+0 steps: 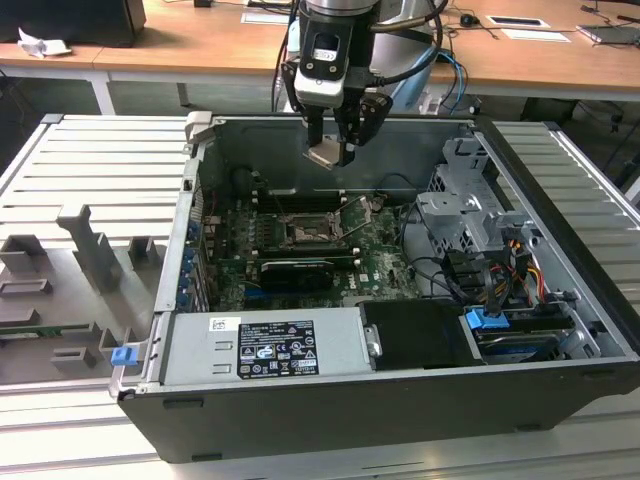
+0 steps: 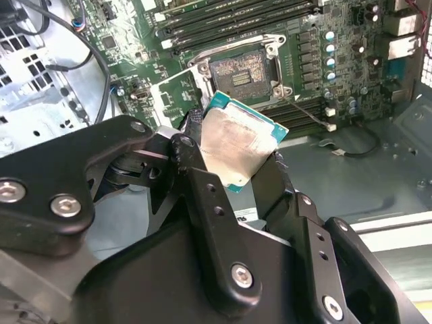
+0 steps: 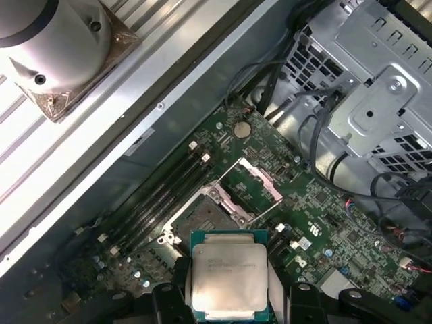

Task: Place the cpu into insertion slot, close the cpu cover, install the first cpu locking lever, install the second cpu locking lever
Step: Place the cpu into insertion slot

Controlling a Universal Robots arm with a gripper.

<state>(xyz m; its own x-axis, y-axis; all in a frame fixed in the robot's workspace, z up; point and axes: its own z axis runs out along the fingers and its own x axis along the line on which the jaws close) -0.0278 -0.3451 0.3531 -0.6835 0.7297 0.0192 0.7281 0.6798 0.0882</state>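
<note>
From where I stood, the pincer (image 1: 328, 148) hung inside the top of the open computer case (image 1: 400, 410), closed on the cpu (image 3: 229, 278). It held the chip by two opposite edges, with the metallic face turned toward the wrist cameras. The chip was in the air, well apart from the insertion slot (image 3: 202, 217). The slot lay bare on the green board below, and the cpu cover (image 3: 251, 181) stood swung up on its hinge just beside it.

To my mind, the placing called for getting the chip level and square over the socket, corners matched. It should then go straight down with no sliding across the contacts, and the grip should be eased only once it sat inside the silver rim. In the exterior view the chip looked a little tilted, so levelling mattered. So did keeping the fingers clear of the raised cover.

I could not see where the fingers met the chip's edges, as the pincer's dark links hid that. Nor could I make out any corner mark or notch. The socket's contacts read as a dark patch. Thin rods near the socket may have been the levers, but I could not tell them apart. The case rested on a ribbed grey bench (image 1: 90, 170).
</note>
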